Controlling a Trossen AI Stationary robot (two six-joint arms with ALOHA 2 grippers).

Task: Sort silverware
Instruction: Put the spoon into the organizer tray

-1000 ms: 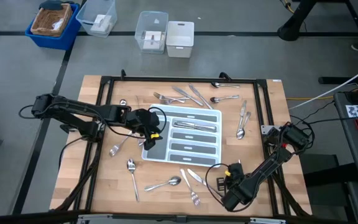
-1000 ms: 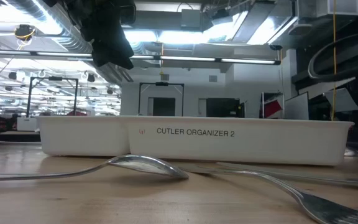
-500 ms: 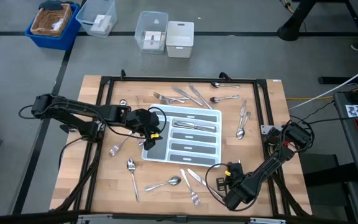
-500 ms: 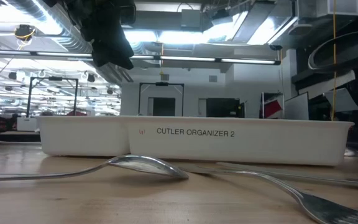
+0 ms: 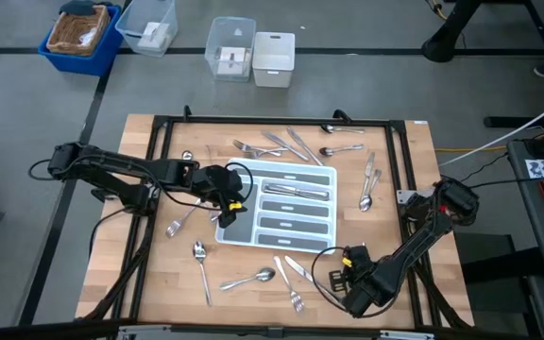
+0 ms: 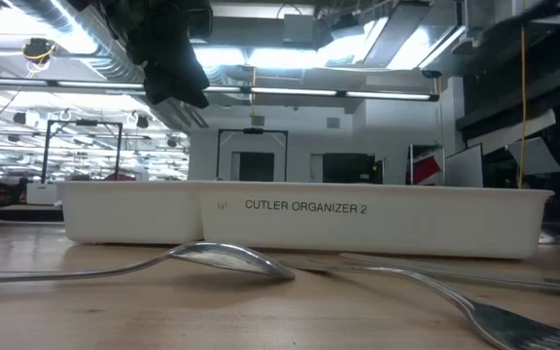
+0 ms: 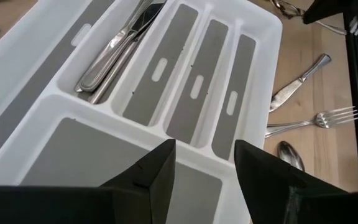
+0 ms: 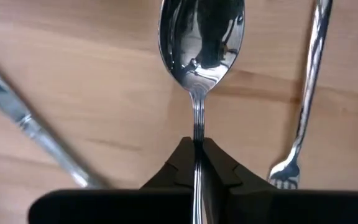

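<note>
Bench [image 5: 159, 274]: wooden top inside a black frame, with silverware scattered around a white tray.
Tray [image 5: 281, 204]: white with grey compartments, mid-bench; its side reads "CUTLER ORGANIZER 2" in the low view [image 6: 304, 206].
Left arm: reaches across from the bench's left side to the tray's left end.
Right arm: folded at the bench's front right corner.
Left pincer [image 7: 204, 163]: fingers apart with nothing between them, hanging over the wide compartment at the tray's left end.
Right pincer [image 8: 196, 163]: fingers together, clamped on the handle of a spoon [image 8: 201, 37].
Spoon: its bowl points straight out from the right pincer, with the wood behind it; whether it is lifted or touching the bench cannot be told from the wrist view.
Sorted pieces [image 7: 114, 46]: a few pieces, likely knives, lying lengthwise in one long tray compartment.
Silverware behind the tray [image 5: 281, 144]: a cluster of forks and knives just beyond the tray's far edge.
Silverware right of the tray [image 5: 368, 184]: spoons, well apart from both pincers.
Silverware in front [image 5: 253, 278]: spoons, forks and a knife between the tray and the bench's near edge.
Beside the held spoon: a fork [image 8: 303, 99] on one side, a knife [image 8: 36, 134] on the other, both flat on the wood.
</note>
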